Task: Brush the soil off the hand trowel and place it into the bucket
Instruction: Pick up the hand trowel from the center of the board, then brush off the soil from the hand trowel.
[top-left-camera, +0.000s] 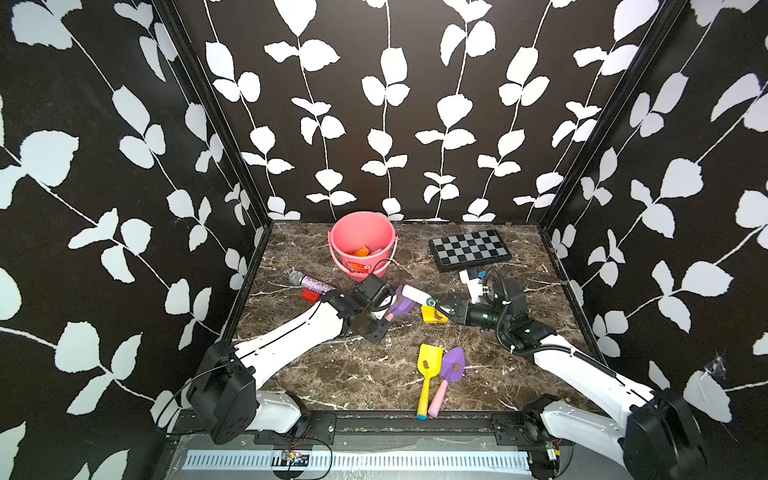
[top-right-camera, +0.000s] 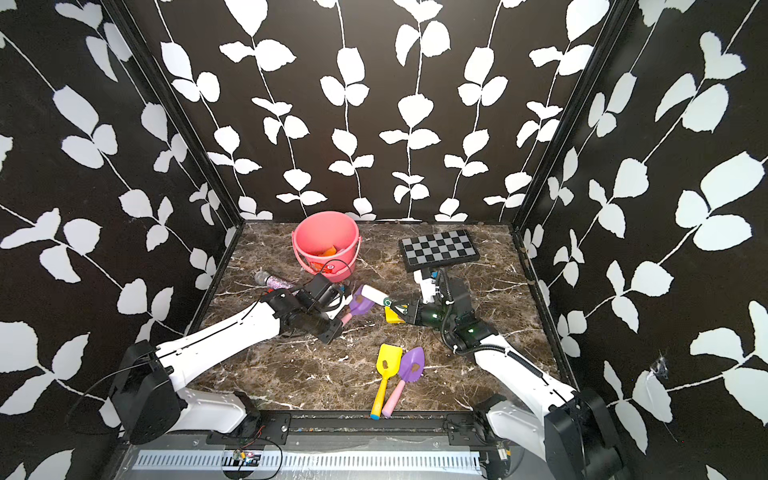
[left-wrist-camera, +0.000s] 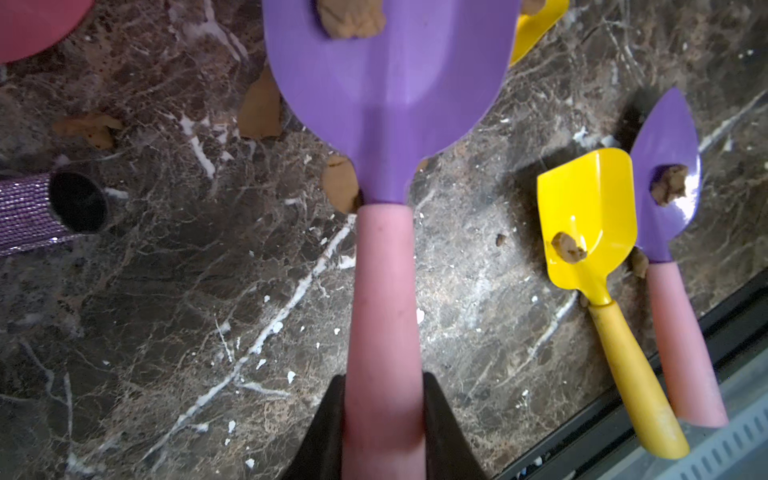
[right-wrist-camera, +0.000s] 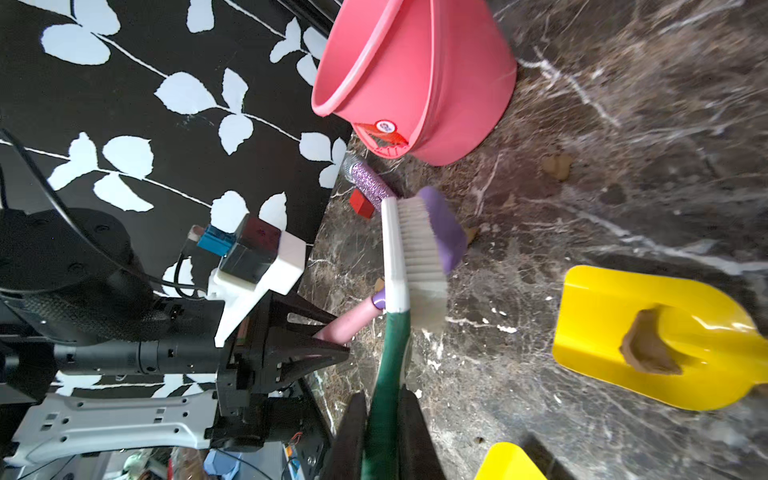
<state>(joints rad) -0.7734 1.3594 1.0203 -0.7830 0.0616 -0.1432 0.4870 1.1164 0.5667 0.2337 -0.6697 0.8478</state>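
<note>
Left gripper (left-wrist-camera: 384, 395), close up in the left wrist view, is clamped tight on the pink handle of the purple trowel (left-wrist-camera: 390, 104). Trowel's held over mid-table, just in front of the bucket (top-left-camera: 347, 232) & a bit to its right, not in it. Long axis runs from the gripper out twd the back-right, blade end leading, hollow face up twd the wrist cam. One lump of soil (left-wrist-camera: 353, 16) sits on the blade's far end; more brown bits (left-wrist-camera: 259, 108) lie on the marble table (left-wrist-camera: 166, 332) beneath.

Right gripper (right-wrist-camera: 384, 419) is clenched on the green handle of a brush (right-wrist-camera: 419, 257). Brush reaches in from the right, white head over the blade, bristles turned onto the purple face; looks like touching, can't be sure.

Further out: yellow trowel (top-left-camera: 434, 314) w/ a lump on it lies flat just by the brush, handle hidden by the right gripper. Bucket stands upright at the back, sth orange inside. Nearest the rail, side by side: front yellow trowel (top-left-camera: 428, 365) & front purple trowel (top-left-camera: 453, 363), blades to the back, handles to the front, a lump on each. Glittery mic (top-left-camera: 311, 282) & red block (top-left-camera: 308, 296) sit left of the left gripper; chessboard (top-left-camera: 469, 249) back right.
</note>
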